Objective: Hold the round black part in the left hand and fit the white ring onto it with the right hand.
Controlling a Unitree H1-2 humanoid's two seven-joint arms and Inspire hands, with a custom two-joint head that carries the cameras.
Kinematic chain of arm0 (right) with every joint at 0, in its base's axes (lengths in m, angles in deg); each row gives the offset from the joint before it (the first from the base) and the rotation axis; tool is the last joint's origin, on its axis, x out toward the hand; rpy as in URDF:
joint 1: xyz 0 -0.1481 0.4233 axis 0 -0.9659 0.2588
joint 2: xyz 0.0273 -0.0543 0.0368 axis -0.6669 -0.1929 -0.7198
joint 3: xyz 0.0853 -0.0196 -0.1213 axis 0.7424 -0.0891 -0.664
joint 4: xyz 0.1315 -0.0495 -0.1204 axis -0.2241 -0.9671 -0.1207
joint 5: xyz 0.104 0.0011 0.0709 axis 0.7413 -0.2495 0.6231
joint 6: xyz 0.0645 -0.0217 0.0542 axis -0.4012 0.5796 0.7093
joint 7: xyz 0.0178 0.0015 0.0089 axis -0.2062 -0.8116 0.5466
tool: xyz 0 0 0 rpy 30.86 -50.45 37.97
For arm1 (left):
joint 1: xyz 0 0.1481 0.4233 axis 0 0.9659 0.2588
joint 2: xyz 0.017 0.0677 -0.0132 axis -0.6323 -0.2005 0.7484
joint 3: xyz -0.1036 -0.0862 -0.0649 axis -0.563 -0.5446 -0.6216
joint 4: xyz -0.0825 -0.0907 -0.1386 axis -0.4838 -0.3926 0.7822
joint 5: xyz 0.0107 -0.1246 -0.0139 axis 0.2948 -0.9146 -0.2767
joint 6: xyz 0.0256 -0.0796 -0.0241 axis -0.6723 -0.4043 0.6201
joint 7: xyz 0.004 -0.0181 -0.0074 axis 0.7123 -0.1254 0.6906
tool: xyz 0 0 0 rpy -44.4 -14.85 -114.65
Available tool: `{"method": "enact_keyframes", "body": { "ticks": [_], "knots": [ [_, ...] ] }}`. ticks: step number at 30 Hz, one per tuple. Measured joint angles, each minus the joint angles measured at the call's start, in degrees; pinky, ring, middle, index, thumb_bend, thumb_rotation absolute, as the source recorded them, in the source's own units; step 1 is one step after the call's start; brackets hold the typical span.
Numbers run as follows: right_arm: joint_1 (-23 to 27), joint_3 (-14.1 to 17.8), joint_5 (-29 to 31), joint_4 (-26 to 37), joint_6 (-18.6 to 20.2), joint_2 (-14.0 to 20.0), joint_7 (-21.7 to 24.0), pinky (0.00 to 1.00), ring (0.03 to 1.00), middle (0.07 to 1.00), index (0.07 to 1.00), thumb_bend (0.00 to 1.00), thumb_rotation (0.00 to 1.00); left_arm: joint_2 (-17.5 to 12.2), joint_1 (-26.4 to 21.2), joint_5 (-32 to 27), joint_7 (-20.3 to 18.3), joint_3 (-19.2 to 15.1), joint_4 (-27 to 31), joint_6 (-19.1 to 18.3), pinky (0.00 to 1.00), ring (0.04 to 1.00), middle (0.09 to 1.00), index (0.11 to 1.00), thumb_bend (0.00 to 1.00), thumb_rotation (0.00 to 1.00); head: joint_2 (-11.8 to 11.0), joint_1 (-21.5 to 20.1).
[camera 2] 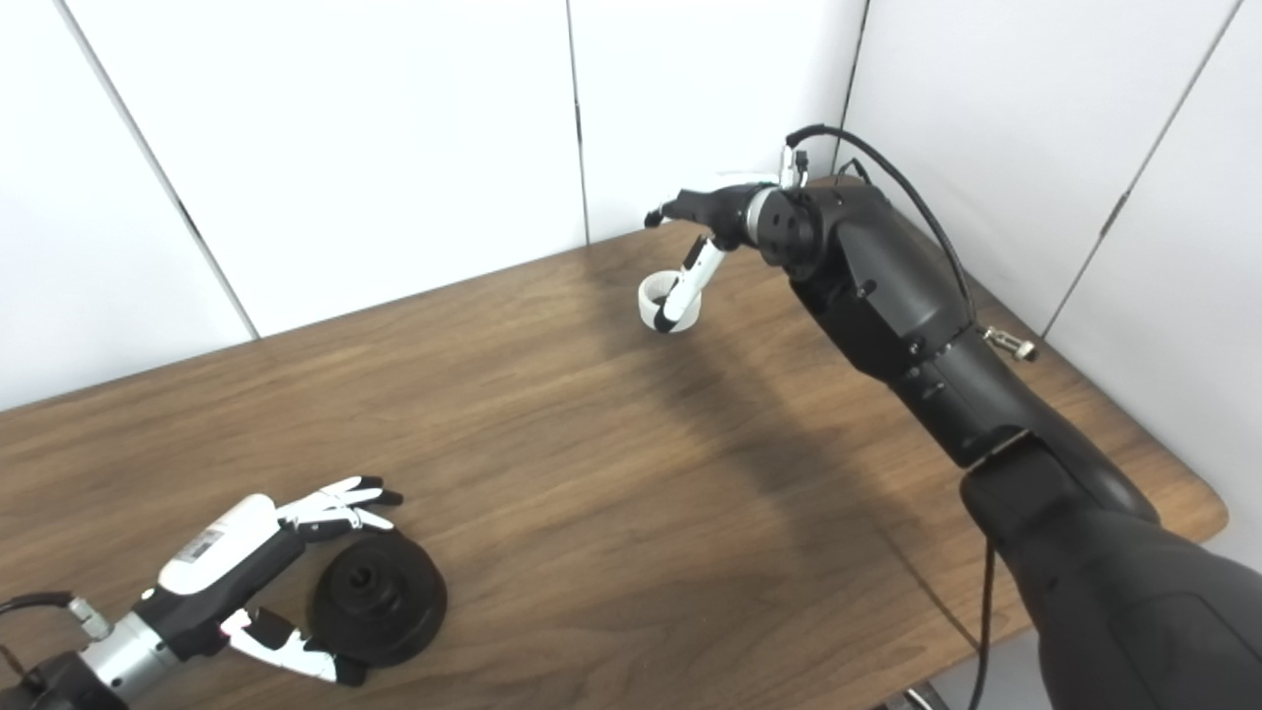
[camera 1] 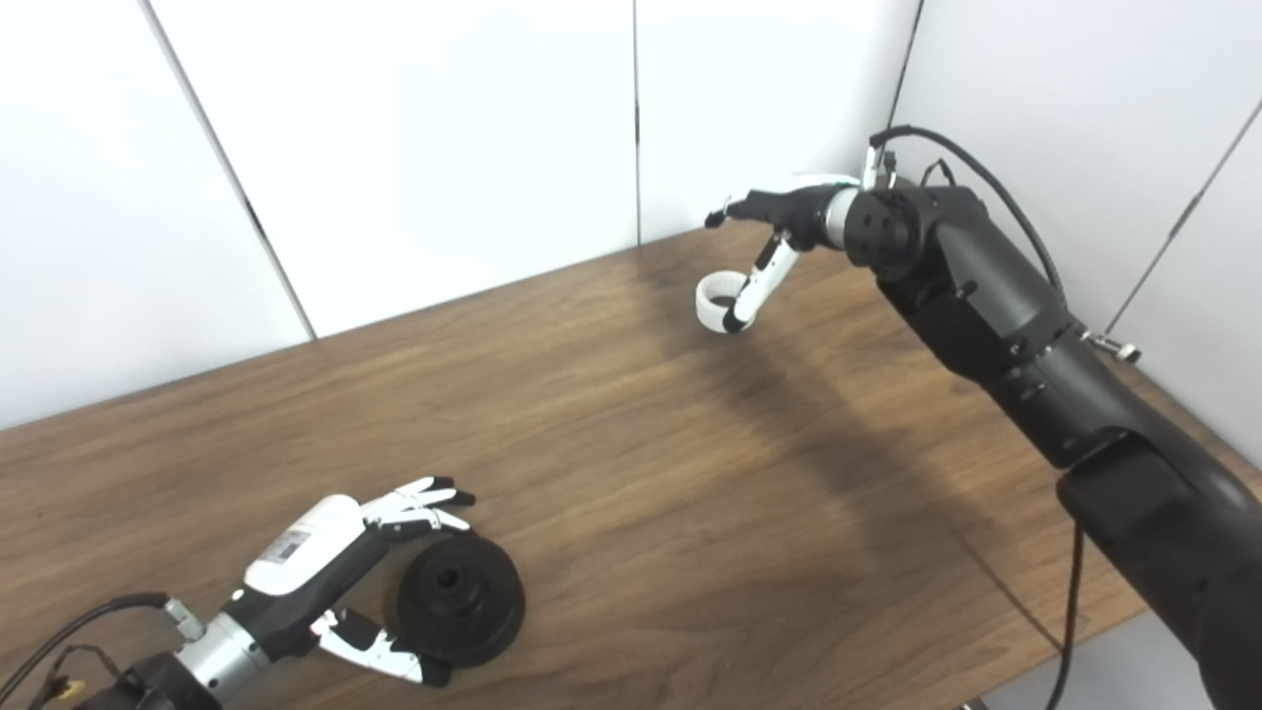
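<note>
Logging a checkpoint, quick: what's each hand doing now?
Left hand: open around the round black part, not gripping.
Right hand: open over the white ring.

Left hand low at near left of wooden table. Fingers spread above round black part, thumb below it, hand cupped around it. Part lies flat on table. Right hand far away, up near back wall corner. Thumb pokes down in front of white ring. Ring well apart from black part.
</note>
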Motion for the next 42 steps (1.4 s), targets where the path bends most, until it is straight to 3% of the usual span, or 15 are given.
{"method": "enact_keyframes", "body": {
  "ticks": [7, 18, 28, 42],
  "knots": [
    [0.0, -0.6, 1.2, -3.1, -0.1, -0.4, -3.5, 0.91, 0.961, 0.994, 0.94, 1.0, 0.33, 0.0, 0.2, 0.1, -0.1, 0.0, 0.1, 0.0, 0.85, 0.949, 0.891, 0.489, 0.52, 0.07, 0.0, 0.0],
    [0.1, -1.4, 3.4, -6.6, -1.0, -1.2, -9.1, 0.93, 0.967, 0.993, 0.954, 0.97, 0.3, 0.0, 0.3, 0.1, -0.1, -0.3, 0.3, 0.0, 0.85, 0.953, 0.895, 0.488, 0.52, 0.07, 0.2, 1.1],
    [1.2, -4.0, 4.1, -11.3, -1.5, -2.4, -9.9, 0.86, 0.94, 0.976, 0.929, 1.0, 0.32, 0.0, 0.3, 0.4, -0.7, -0.6, 0.5, 0.0, 0.84, 0.947, 0.898, 0.489, 0.52, 0.07, 0.8, 2.9],
    [2.4, -6.1, 6.1, -17.7, -2.8, -4.5, -13.4, 0.84, 0.928, 0.97, 0.898, 1.0, 0.32, -0.2, 0.5, 0.4, -1.1, -1.0, 0.7, 0.0, 0.84, 0.951, 0.9, 0.489, 0.52, 0.07, 1.5, 3.0]
  ]
}}
